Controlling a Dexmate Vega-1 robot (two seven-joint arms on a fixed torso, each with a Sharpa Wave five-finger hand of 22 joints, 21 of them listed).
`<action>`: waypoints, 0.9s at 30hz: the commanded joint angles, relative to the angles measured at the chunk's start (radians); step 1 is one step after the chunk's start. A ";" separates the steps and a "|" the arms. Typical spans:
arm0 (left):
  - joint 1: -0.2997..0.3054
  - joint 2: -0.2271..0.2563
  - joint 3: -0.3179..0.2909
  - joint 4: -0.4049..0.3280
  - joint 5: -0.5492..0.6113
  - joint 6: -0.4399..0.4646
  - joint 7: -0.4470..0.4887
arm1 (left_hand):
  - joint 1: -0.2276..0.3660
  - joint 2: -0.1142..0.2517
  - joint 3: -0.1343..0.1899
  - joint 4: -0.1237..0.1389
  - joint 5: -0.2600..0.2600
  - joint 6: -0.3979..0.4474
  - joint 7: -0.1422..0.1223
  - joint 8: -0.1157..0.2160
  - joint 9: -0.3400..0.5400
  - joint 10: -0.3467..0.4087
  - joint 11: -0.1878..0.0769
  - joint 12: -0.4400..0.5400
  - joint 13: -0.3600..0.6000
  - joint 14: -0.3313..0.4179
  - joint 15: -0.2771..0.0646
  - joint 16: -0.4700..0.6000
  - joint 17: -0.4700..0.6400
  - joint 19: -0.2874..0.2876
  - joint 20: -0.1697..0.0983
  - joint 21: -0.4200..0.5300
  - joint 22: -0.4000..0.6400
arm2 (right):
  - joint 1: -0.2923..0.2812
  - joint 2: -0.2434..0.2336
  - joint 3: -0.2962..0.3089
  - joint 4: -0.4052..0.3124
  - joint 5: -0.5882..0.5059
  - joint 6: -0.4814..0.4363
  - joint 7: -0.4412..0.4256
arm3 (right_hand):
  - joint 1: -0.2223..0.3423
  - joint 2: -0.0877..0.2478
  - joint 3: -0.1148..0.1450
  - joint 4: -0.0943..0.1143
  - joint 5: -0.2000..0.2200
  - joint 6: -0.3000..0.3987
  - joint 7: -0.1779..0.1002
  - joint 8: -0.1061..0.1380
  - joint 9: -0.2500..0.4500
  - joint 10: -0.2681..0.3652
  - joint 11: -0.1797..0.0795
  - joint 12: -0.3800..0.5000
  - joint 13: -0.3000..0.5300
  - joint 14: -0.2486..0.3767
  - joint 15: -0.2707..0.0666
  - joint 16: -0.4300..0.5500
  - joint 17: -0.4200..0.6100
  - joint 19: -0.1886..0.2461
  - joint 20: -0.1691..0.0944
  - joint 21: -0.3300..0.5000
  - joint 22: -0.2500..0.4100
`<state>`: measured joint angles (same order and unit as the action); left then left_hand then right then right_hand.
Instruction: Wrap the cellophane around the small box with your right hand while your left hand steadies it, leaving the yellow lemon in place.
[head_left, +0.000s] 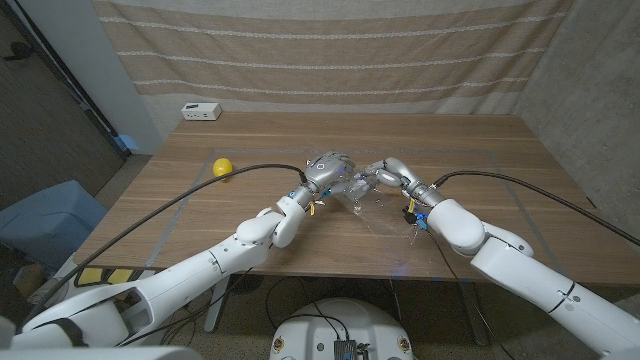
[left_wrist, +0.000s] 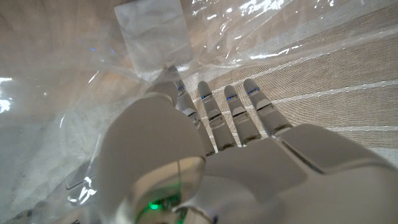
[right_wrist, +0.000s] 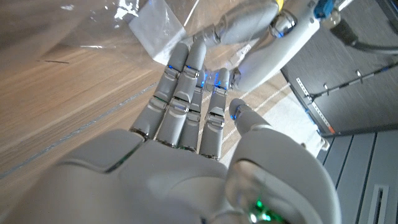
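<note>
Two hands meet at the middle of the wooden table (head_left: 480, 150). In the head view the left hand (head_left: 330, 170) and the right hand (head_left: 385, 175) close in from either side on a sheet of clear cellophane (head_left: 375, 215), which spreads toward the table's near edge, crumpled and glinting.

Left wrist view: the left hand (left_wrist: 205, 143) reaches into the cellophane (left_wrist: 56, 112); its fingers (left_wrist: 233, 112) lie side by side, extended, and the thumb tip touches the small box (left_wrist: 152, 37), a pale translucent block seen through the film. Whether the thumb and a finger pinch the film cannot be told.

Right wrist view: the right hand (right_wrist: 186, 137) shows its palm side, fingers (right_wrist: 180, 87) pressed together and stretched toward the small box (right_wrist: 155, 28), their tips just beside its lower corner; contact cannot be confirmed. The left hand's fingers (right_wrist: 239, 28) appear just beyond, near the same box, with cellophane (right_wrist: 93, 25) lying on the wood alongside.

The yellow lemon (head_left: 224, 166) sits on the table well apart from both hands, on the robot's left side. A small white device (head_left: 201, 111) rests at the far left corner.
</note>
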<state>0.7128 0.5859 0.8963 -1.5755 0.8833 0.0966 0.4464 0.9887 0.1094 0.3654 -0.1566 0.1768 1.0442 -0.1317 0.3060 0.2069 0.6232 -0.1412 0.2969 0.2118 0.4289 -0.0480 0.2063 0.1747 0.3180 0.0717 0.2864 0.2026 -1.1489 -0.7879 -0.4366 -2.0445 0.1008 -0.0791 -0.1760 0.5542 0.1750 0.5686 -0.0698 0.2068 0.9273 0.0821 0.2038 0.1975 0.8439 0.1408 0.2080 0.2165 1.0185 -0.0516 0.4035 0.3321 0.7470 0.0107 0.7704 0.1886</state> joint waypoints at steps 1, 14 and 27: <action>-0.039 -0.021 0.037 0.019 0.012 0.017 -0.068 | 0.013 0.005 -0.004 0.001 -0.005 0.002 0.008 -0.006 0.002 0.014 0.006 -0.002 0.004 0.010 -0.126 -0.003 0.004 0.006 -0.003 0.009 0.004 | -0.082 0.051 0.103 0.051 0.117 0.259 -0.092 | -0.003 -0.016 -0.005 -0.006 -0.002 0.015 -0.001 0.008 0.004 0.013 0.002 0.009 0.001 0.008 0.001 0.007 0.006 0.002 0.008 0.002 0.001; -0.076 -0.038 0.059 0.042 0.001 0.040 -0.153 | -0.004 0.013 -0.009 0.016 -0.006 -0.004 0.014 -0.014 0.003 0.003 0.014 -0.012 0.005 0.004 -0.117 -0.010 0.005 -0.005 0.004 0.006 0.005 | -0.202 -0.004 0.212 -0.099 -0.047 0.093 -0.218 | -0.023 -0.062 -0.048 -0.061 -0.012 -0.098 -0.021 -0.022 0.004 -0.118 -0.017 -0.025 0.003 -0.186 0.038 -0.063 0.003 -0.141 0.050 -0.041 -0.001; -0.106 -0.074 0.077 0.090 -0.028 0.056 -0.179 | -0.019 0.010 -0.011 0.018 -0.005 -0.090 0.025 -0.059 0.002 -0.004 0.021 -0.027 0.007 0.005 -0.097 -0.016 0.002 -0.018 0.014 0.004 0.006 | -0.265 -0.124 0.238 -0.290 -0.109 -0.396 -0.186 | -0.064 -0.088 -0.129 -0.073 -0.024 -0.299 -0.051 -0.028 0.005 -0.338 -0.037 -0.028 0.007 -0.436 0.080 -0.127 0.023 -0.322 0.095 -0.115 -0.003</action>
<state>0.6286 0.5375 0.9581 -1.5281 0.8885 0.1386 0.3032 0.9829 0.1252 0.3530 -0.1442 0.1768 1.0123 -0.1030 0.2766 0.2120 0.6248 -0.1323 0.2780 0.2166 0.4328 -0.0441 0.1949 0.1745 0.3072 0.0824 0.2864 0.2024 -1.3366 -0.8054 -0.2401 -2.1507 0.0486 -0.1188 -0.3567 0.4975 0.0895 0.4467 -0.1421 0.1847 0.6455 0.0332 0.1770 0.1973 0.5184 0.1066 0.1806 0.2211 0.5948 0.0270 0.2841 0.3510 0.4343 0.1029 0.6600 0.1860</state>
